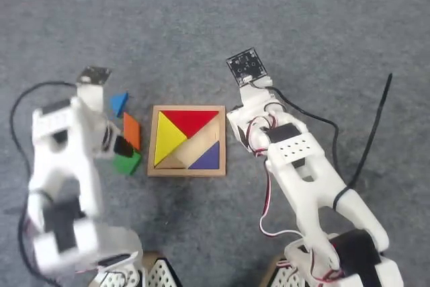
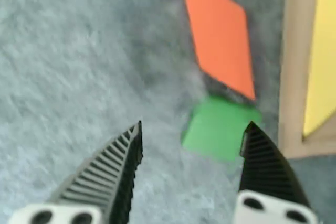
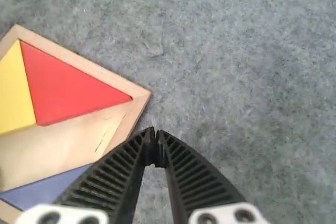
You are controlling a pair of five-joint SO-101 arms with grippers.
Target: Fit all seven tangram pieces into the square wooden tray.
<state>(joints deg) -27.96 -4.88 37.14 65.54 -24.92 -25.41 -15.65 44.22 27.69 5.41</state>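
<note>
1. We see the square wooden tray (image 1: 187,173) mid-desk (image 1: 336,45), holding a red triangle (image 1: 188,121), a yellow triangle (image 1: 166,140) and a violet-blue triangle (image 1: 208,157).
2. An orange parallelogram (image 1: 132,130), a green piece (image 1: 127,162) and a small blue triangle (image 1: 119,103) lie beside it.
3. The left gripper (image 2: 194,125) has its fingers spread above the green piece; the right gripper (image 3: 156,132) has its fingers pressed together near the tray's corner.

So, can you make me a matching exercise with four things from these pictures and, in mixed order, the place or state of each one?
1. red triangle
2. orange piece
3. green piece
4. right gripper

A. shut, beside the wooden tray
B. inside the tray, next to the yellow triangle
C. on the grey mat, just ahead of the open left gripper
D. on the mat, between the blue piece and the green one

Pairs: 1-B, 2-D, 3-C, 4-A
</note>
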